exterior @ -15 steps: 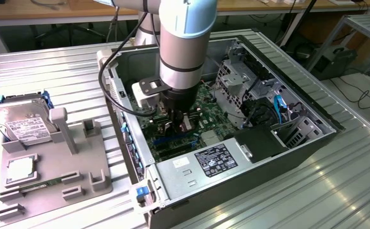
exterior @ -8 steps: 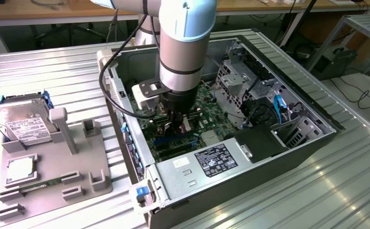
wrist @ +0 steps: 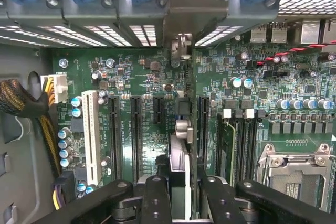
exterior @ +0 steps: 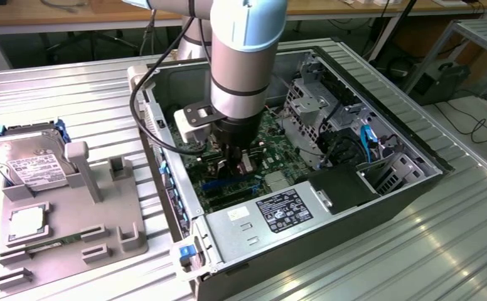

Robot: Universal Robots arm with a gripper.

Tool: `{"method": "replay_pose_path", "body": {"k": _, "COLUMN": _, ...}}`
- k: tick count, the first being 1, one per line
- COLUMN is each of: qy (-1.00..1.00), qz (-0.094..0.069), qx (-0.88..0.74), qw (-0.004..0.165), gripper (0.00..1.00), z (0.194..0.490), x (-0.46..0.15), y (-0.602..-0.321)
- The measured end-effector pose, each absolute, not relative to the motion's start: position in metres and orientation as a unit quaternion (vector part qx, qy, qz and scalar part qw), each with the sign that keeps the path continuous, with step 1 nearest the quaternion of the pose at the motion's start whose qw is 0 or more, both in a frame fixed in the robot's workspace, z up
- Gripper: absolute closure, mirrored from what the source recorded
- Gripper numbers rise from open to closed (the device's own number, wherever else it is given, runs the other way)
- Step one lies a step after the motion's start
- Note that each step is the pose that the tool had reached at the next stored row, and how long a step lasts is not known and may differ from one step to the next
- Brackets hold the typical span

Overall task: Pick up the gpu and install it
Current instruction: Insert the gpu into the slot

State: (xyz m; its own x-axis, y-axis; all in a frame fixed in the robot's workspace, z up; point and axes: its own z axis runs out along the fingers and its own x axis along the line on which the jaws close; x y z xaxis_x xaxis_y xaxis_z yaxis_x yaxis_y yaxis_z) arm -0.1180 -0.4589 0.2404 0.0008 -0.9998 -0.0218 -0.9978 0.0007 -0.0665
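Much of the gpu [wrist: 178, 150] seems edge-on between jaws over motherboard [wrist: 131, 82].

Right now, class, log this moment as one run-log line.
stage: install | gripper: shut on gpu | gpu: edge-on, upright over motherboard slots | location: inside pc case | seated: cannot tell
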Motion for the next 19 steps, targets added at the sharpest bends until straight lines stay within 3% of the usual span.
{"method": "replay_pose_path", "body": {"k": 19, "qy": 0.707, "qz": -0.016, "qx": -0.707, "qw": 0.032, "gripper": 0.71, "z": 0.221, "x": -0.120, "y": -0.457}}
